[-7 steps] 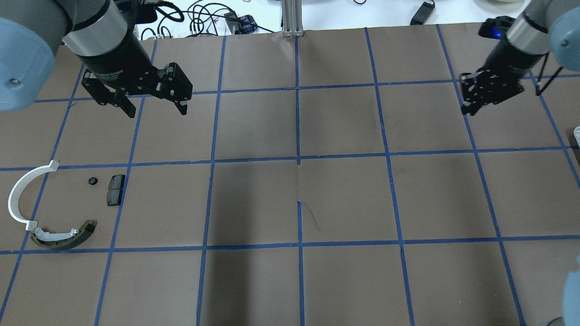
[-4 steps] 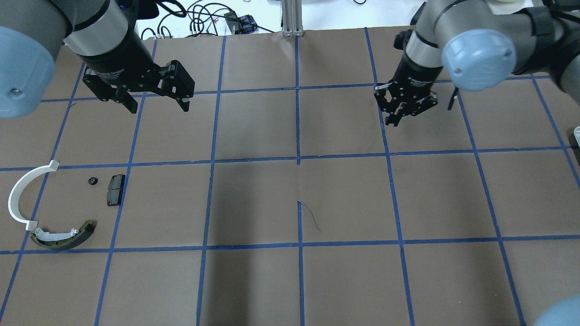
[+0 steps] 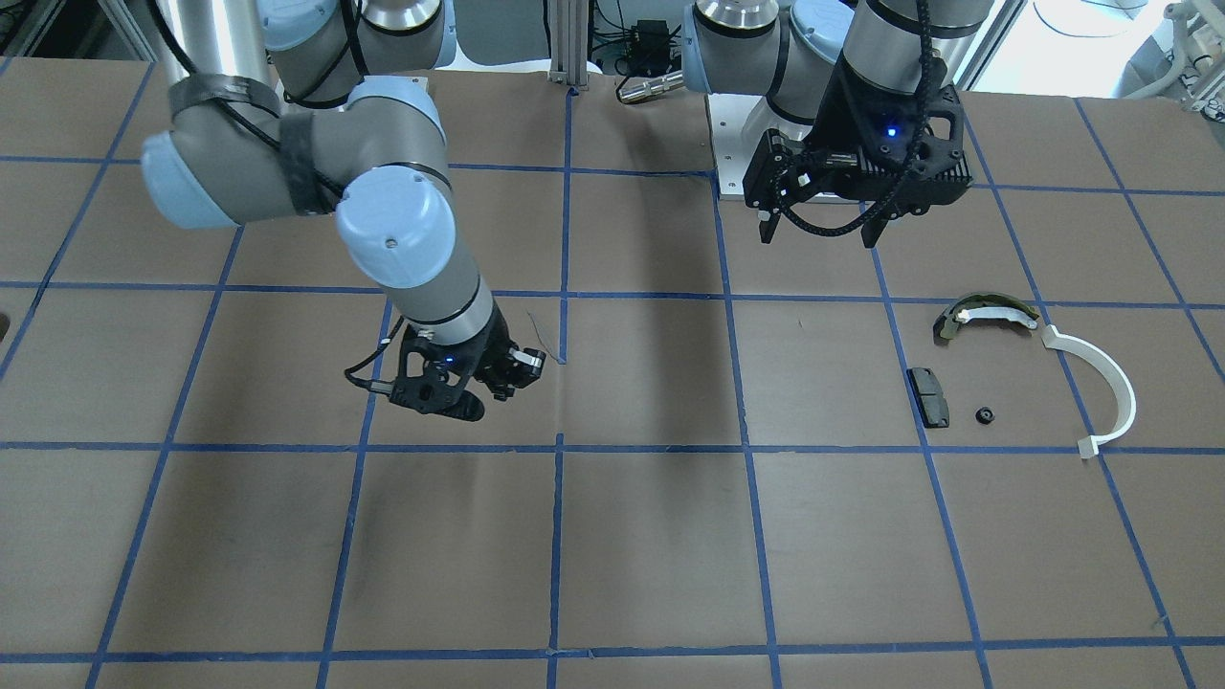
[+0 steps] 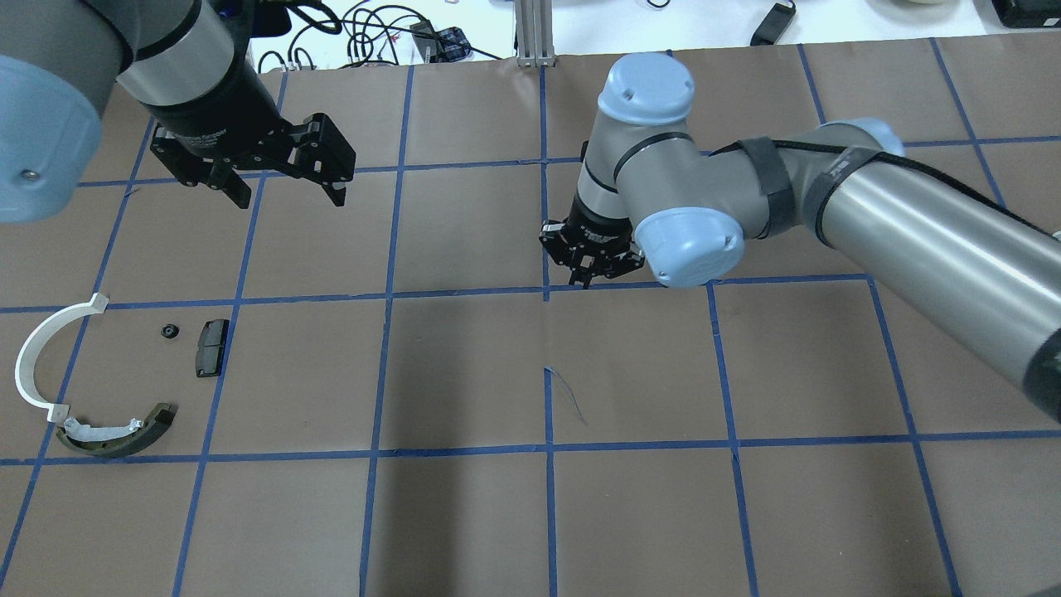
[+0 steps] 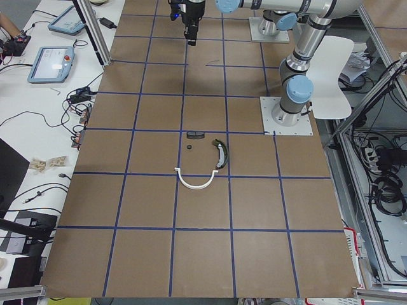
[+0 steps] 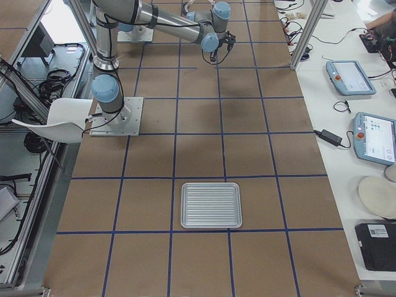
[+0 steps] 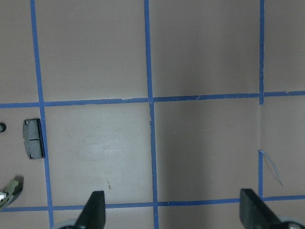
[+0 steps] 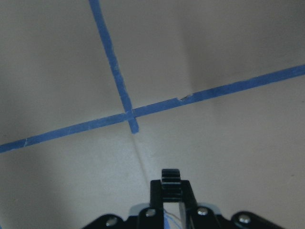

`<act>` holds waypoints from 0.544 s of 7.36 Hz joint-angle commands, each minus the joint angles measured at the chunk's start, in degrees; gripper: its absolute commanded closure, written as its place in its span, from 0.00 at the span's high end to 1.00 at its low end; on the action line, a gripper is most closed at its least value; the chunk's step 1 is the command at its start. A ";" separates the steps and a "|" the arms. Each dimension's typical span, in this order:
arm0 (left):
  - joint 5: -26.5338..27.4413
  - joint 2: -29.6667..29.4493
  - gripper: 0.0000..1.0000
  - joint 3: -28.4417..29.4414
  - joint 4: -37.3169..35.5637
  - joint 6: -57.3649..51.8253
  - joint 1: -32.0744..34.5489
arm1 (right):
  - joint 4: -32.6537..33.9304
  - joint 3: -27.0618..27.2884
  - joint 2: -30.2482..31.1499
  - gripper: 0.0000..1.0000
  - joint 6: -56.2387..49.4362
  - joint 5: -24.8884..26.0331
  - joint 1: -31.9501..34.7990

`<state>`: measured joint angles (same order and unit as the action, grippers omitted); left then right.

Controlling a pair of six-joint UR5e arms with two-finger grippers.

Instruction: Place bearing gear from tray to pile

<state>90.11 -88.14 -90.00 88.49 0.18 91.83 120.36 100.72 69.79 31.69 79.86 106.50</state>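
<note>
Right gripper [image 4: 588, 279]: fingers narrow, clamped on a small dark gear [image 8: 170, 175].
- Only the gear's toothed rim shows, poking out past the fingertips and pointing away from the wrist, down toward the desk [image 4: 464, 365].
- Which way its axis runs: cannot tell.
- The gear is in the air near the desk's middle, just beside a crossing of the blue tape lines [image 4: 464, 292] and well apart from the pile.

Right arm: reaches in from the right side of the overhead view.
- Long smooth grey forearm tube, black strap around it, pale blue caps on the joints.
- The wrist is bent so the gripper points down.

Left gripper [image 4: 288, 199]: fingers wide apart, nothing between them.
- It hangs above the desk on the robot's left, nearer the desk's middle than the pile.
- The wrist view looks straight down on brown paper with blue tape lines, and some of the pile at its left side.

Pile, on the robot's left side, all lying flat, 4 parts:
- Thin white half-ring [image 4: 22, 369], with its open side toward the other parts.
- Olive curved shoe [image 4: 137, 435] with a white inner rib. 1 end lies just beside the half-ring's lower end.
- Small dark rectangular pad [image 4: 210, 348]. Its long axis runs roughly along the nearby tape line.
- Tiny black round part [image 4: 169, 331], near the pad but not touching it.

Tray [image 6: 210, 205]: ribbed silver metal, rounded corners, at the desk's far right end.
</note>
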 commanded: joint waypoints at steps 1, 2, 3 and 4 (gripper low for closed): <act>-0.02 0.07 1.00 -0.61 -0.07 0.00 0.01 | 4.61 1.59 -2.81 0.00 3.98 -0.23 4.93; -0.37 0.07 1.00 -0.88 -0.24 0.17 0.01 | 5.06 1.59 -3.86 0.00 5.04 -0.23 6.34; -0.37 -0.02 1.00 -0.80 -0.24 0.69 0.01 | 5.24 1.59 -4.14 0.01 5.22 -0.23 6.79; -0.20 0.07 1.00 -0.88 -0.24 0.70 0.01 | 5.50 1.59 -4.05 0.32 5.23 -0.14 6.80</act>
<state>89.83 -88.10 -90.79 88.27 0.69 91.84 125.43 102.27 65.98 36.60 79.65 112.83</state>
